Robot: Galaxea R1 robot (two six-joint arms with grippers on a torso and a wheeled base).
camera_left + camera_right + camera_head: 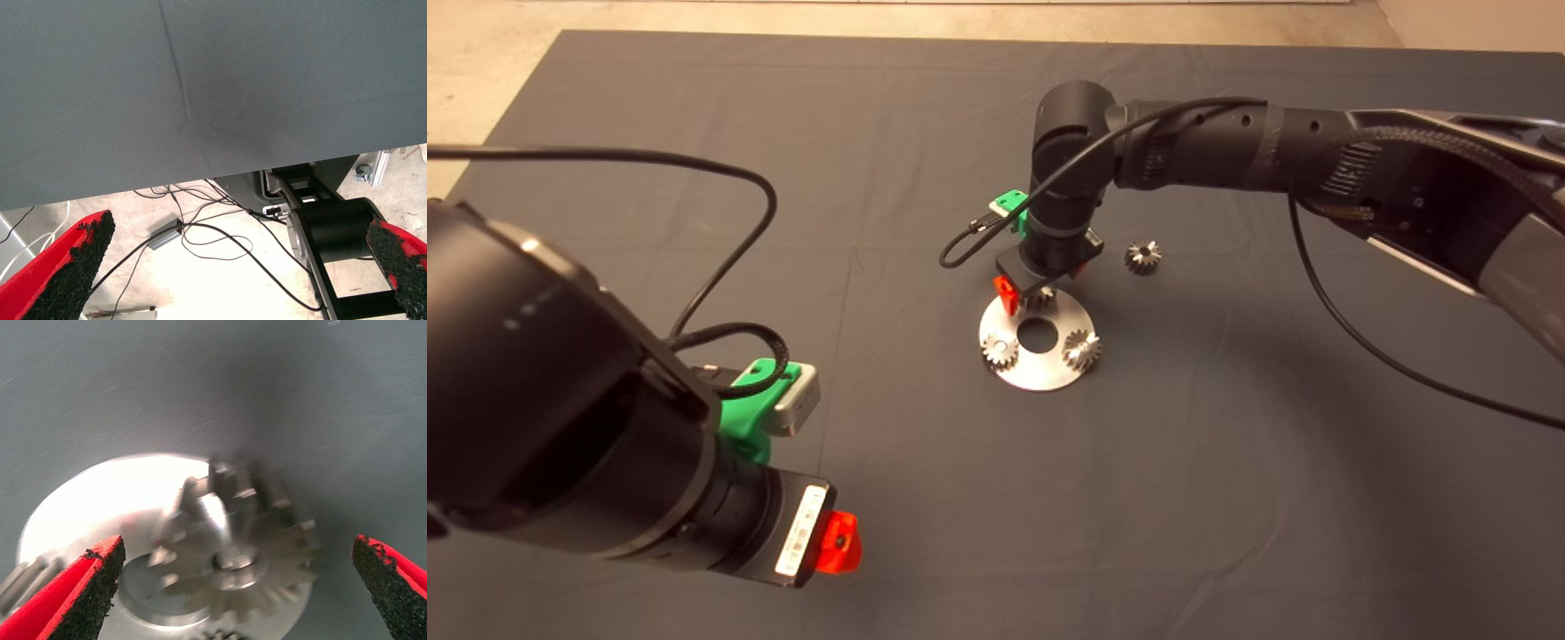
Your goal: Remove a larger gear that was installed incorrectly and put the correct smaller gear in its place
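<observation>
The right gripper (pixel 237 587) hangs over the larger gear (pixel 237 547) with fingers spread to straddle it, while the left gripper (pixel 240 267) waits open near-left.

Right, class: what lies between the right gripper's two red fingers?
The larger gear on the steel disc, clear of the right gripper's pads; the right wrist view shows it.

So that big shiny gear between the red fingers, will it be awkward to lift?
Probably somewhat. The larger gear looks like solid steel, so likely heavy for its size and stiff. Its polished flared teeth may slip against the right gripper, whose fingers stand open either side. Set on the mat, its cone shape could roll.
</observation>
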